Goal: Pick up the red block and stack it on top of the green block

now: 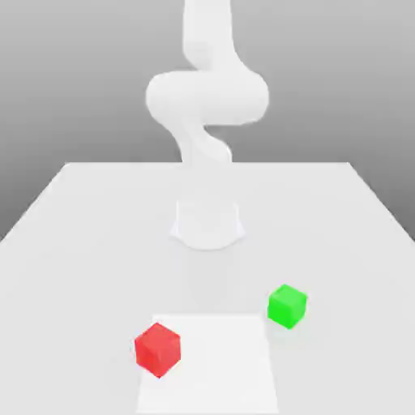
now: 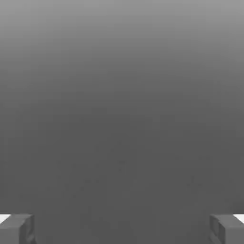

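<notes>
**Nothing picked yet: both blocks on the bench, end effector wide open and empty**

Task looks to be at its very start. Red block [image 1: 157,349] sits on the bench [image 1: 73,235] in the lower left of the exterior frame, at the left edge of a brighter white square patch [image 1: 212,365]. Green block [image 1: 287,305] sits lower right of centre, just off the patch's upper right corner. The two are well apart, each flat on the surface, neither stacked nor tilted. No stacking done.

End effector [image 2: 122,228]: in the hand view the two grey fingertips [image 2: 16,228] sit at the far lower corners of the frame, spread as wide as they go, nothing between them. Empty. That view looks out on plain grey background, no block in it, so the hand is probably not yet aimed at the red block, though this is hard to say for sure.

White arm [image 1: 207,97] rises from its round base [image 1: 207,224] at the centre of the exterior frame, upper links folded at the top centre.

Left to do: everything. Reach the red block, close on it, lift, carry it across to the green one, set it on top, let go.

Obstacles: none seen between the blocks. The route from red to green crosses only the white patch.
</notes>
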